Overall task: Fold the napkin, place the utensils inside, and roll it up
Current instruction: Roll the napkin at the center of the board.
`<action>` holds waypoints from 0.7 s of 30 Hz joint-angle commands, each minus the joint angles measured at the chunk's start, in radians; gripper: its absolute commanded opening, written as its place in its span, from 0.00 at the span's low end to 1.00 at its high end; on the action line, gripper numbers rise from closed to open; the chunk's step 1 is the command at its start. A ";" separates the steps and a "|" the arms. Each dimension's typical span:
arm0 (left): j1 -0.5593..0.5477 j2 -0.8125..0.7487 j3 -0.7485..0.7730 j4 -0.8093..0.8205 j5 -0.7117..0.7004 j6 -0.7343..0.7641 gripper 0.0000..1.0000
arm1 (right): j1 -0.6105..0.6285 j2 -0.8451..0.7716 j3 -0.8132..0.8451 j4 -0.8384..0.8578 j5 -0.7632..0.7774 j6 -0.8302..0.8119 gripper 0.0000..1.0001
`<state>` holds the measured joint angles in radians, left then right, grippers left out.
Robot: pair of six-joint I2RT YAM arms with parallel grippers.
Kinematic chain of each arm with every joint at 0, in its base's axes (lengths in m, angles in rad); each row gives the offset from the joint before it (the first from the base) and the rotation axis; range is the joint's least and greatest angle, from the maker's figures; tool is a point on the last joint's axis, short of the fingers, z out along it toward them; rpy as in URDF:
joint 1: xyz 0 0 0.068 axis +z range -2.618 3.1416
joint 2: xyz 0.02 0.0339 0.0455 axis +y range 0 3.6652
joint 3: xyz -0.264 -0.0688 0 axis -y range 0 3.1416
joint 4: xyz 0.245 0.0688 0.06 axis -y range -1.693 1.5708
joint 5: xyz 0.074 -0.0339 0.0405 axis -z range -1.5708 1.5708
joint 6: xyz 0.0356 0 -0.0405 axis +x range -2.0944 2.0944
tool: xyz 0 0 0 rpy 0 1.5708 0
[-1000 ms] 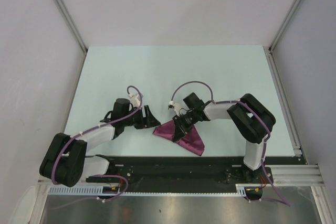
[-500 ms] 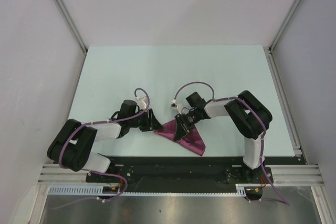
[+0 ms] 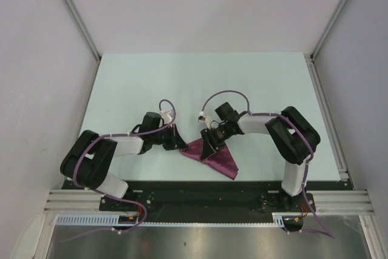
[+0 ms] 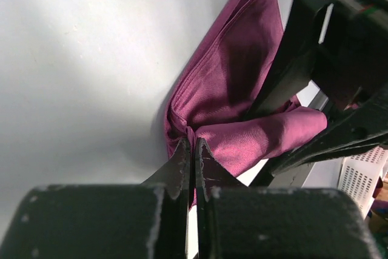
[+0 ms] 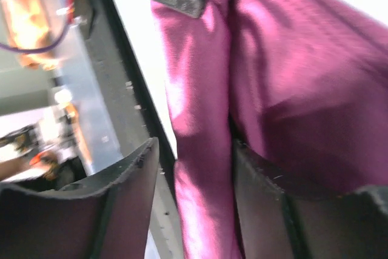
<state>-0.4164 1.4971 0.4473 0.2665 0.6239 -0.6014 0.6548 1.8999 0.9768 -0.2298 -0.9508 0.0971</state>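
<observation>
**Left claw** (image 4: 194,150): the jaws are together. The tips meet on the nearest corner of the napkin (image 4: 236,89), and the cloth puckers where they meet. I judge this a pinch on that corner.

**Task's thing from the left claw:** the maroon cloth starts at the tips. It runs straight ahead and off to the claw's right as a long folded band. Its long axis leads away from the claw toward the other arm. To the claw's left there is only the pale surface (image 4: 79,59).

**Right claw** (image 5: 194,147): the jaws stand apart and straddle a raised fold of the same cloth. The fold rests against one finger, and a gap shows on the side of the other finger, so nothing is clamped. The tip of the left claw shows just beyond this fold, so the two claws are close together over one end of the cloth.

**Utensils:** none shows in any view. They are either hidden in the folds or out of frame, and I cannot tell which.

**Judgement:** the work is in the fold or roll stage. The coming move depends on the left claw, which alone has a hold. A pull along the band's long axis would drag the whole cloth, and a pull across it would turn the edge over. The thin pinch could slip.
</observation>
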 commanded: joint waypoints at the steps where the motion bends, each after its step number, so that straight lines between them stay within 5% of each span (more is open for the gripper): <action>1: -0.005 0.012 0.070 -0.059 0.016 0.031 0.00 | -0.023 -0.125 0.008 -0.058 0.263 -0.039 0.58; 12: -0.002 0.057 0.134 -0.147 0.013 0.046 0.00 | 0.083 -0.531 -0.032 -0.065 0.754 -0.036 0.68; 21: -0.001 0.071 0.145 -0.174 0.003 0.057 0.00 | 0.348 -0.549 -0.102 0.035 1.076 -0.011 0.70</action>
<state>-0.4168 1.5555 0.5640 0.1070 0.6258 -0.5747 0.9165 1.3224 0.9077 -0.2531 -0.0906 0.0776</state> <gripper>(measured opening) 0.015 0.695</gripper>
